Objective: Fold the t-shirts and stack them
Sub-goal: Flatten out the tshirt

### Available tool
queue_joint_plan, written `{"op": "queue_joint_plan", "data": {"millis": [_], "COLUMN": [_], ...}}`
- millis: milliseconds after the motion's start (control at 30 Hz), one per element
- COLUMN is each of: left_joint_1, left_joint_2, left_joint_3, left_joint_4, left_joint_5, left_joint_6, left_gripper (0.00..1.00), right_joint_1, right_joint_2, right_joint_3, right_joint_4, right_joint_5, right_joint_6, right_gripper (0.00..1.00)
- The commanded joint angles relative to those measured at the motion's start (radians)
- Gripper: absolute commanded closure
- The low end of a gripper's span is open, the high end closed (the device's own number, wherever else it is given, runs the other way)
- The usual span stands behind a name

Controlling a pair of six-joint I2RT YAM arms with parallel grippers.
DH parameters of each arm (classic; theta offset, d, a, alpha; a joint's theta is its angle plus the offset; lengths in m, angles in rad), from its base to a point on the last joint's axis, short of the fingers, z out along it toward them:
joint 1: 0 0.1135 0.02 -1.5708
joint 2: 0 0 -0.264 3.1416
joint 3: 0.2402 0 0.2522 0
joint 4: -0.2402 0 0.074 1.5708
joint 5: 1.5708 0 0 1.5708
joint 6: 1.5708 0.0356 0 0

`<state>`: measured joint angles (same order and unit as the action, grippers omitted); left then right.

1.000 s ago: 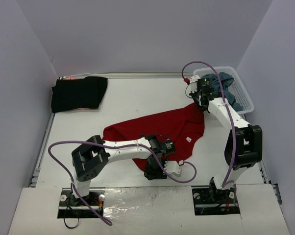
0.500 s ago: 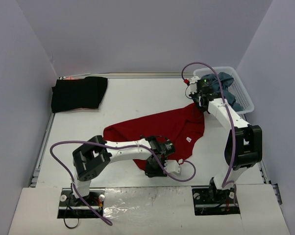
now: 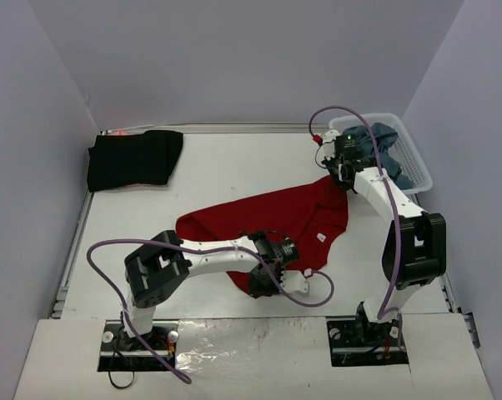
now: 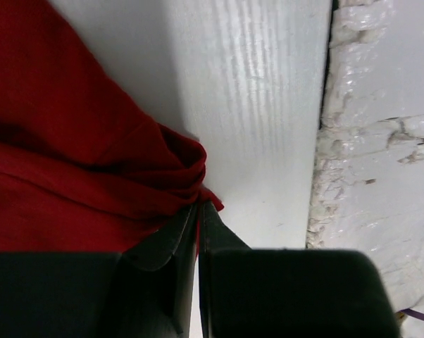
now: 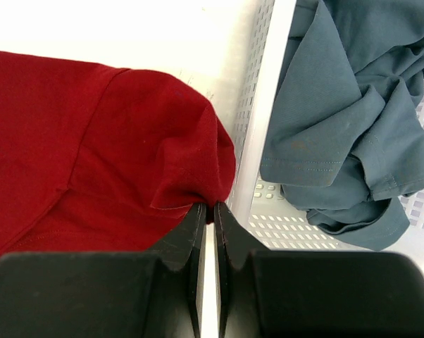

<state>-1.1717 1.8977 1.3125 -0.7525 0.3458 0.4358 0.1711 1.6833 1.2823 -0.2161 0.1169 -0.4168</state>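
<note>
From above, the dark red t-shirt (image 3: 276, 212) lies spread mid-table (image 3: 234, 158), and the left pincer (image 3: 265, 283) has drawn its near hem slightly inward since a second ago. The right pincer (image 3: 343, 177) is unmoved. The left wrist view shows jaws pinched closed on bunched hem. In the right wrist view they are clamped on a sleeve beside the basket (image 5: 265, 105).

The left gripper (image 4: 198, 210) has its black jaws pinched together on a bunched edge of the dark red t-shirt (image 4: 64, 169), which spreads leftward over the white bench (image 4: 261, 98). Crinkled plastic sheeting (image 4: 381, 141) borders the bench at right.
</note>
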Motion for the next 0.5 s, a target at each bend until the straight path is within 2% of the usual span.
{"op": "queue_joint_plan", "data": {"millis": [0,67,233,333,467], "left_joint_1": [0.015,0.055,0.325,0.446,0.547], "left_joint_2": [-0.060,-0.097,-0.201,-0.284,-0.342], "left_joint_3": [-0.016,0.004,0.163,0.214,0.258], "left_joint_4": [0.013,0.001,-0.087,-0.061,-0.024], "left_joint_5": [-0.131,-0.181,-0.174,-0.259,-0.367], "left_joint_6": [-0.002,-0.020,-0.028,-0.019,-0.023], "left_gripper": [0.98,0.98,0.98,0.98,0.98], "right_joint_1": [0.002,-0.005,-0.022,-0.027,-0.027], "right_joint_2": [-0.028,-0.048,-0.088,-0.106,-0.106], "right_joint_3": [-0.014,-0.012,0.011,0.035,0.077], "right_joint_4": [0.001,0.001,0.001,-0.002,-0.009], "right_joint_5": [0.024,0.020,0.004,-0.005,-0.014], "right_joint_6": [-0.007,-0.010,-0.013,-0.019,-0.020], "right_gripper": [1.00,1.00,1.00,1.00,1.00]}}
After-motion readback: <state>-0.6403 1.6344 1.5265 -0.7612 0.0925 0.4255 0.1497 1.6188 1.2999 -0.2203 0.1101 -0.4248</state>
